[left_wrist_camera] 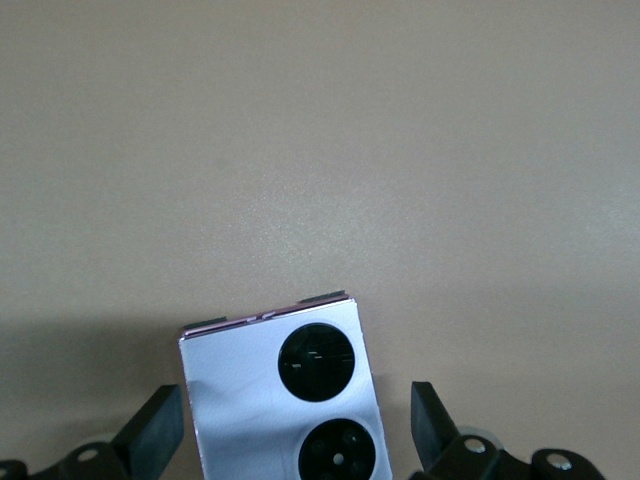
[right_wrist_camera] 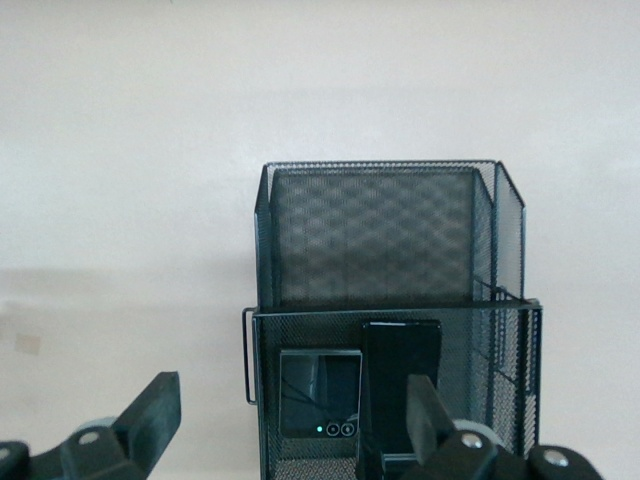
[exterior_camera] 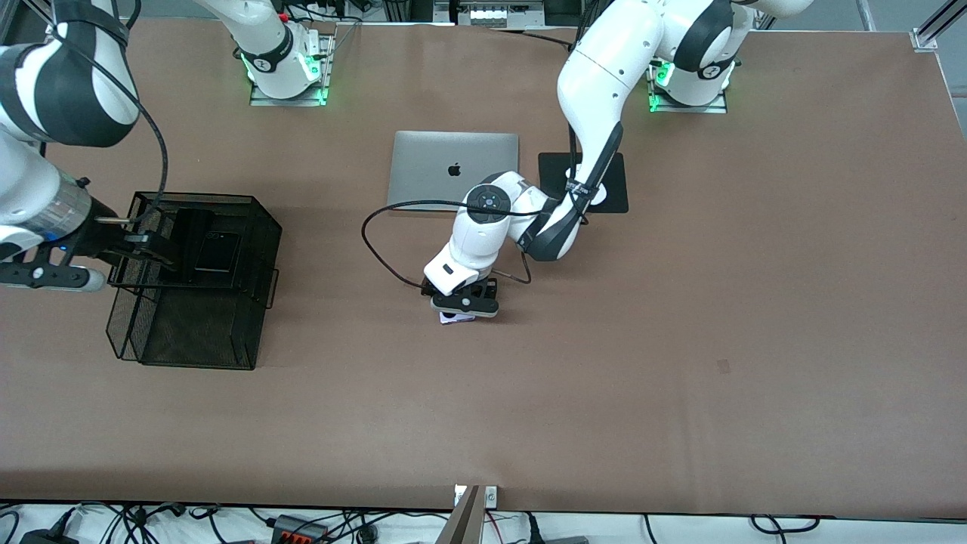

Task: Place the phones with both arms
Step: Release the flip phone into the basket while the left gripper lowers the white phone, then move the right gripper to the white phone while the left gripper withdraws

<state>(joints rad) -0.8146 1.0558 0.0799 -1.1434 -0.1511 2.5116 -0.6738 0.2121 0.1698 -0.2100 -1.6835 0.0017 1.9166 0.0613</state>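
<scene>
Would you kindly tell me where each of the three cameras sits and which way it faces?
Front view: high across the table, facing both arms' bases; shows both arms, the laptop and the mesh basket.
Left wrist view: on the left arm, looking down at the lavender phone lying between the open left end effector fingers.
Right wrist view: on the right arm, looking at the basket holding two black phones; open right end effector at the edge.
Shared: front and right wrist views both show the basket.
</scene>
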